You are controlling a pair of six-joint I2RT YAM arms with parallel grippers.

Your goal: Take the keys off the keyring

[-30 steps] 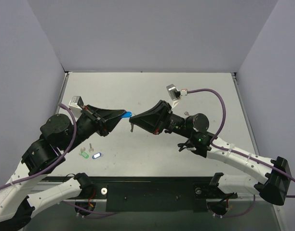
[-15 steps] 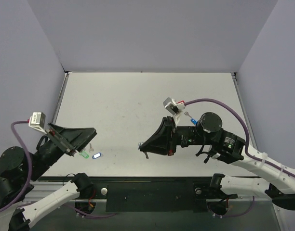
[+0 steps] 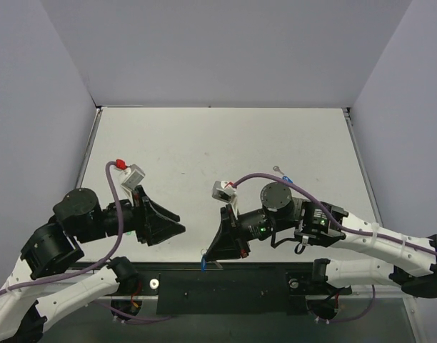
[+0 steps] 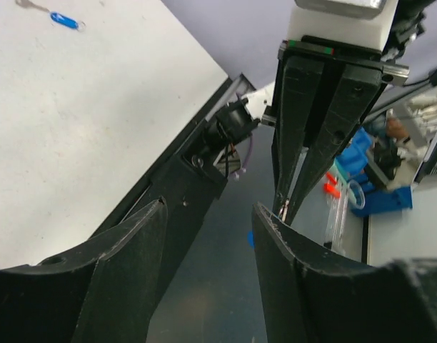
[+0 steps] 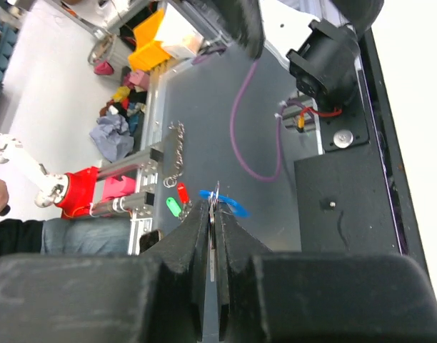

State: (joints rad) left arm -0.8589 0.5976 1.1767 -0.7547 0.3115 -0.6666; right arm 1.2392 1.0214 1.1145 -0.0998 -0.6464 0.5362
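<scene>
The keyring (image 5: pixel 216 190) is clamped in the closed right gripper (image 5: pixel 213 216), with its blue key (image 5: pixel 230 206) hung toward the nearby, parted left gripper (image 3: pixel 180 229).

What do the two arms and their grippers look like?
The left arm and the right arm have white shells and round black joints. The left gripper and the right gripper are black, with long tapering fingers. A purple cable runs to a small pale camera box at each wrist; a green light glows on the right arm.
</scene>
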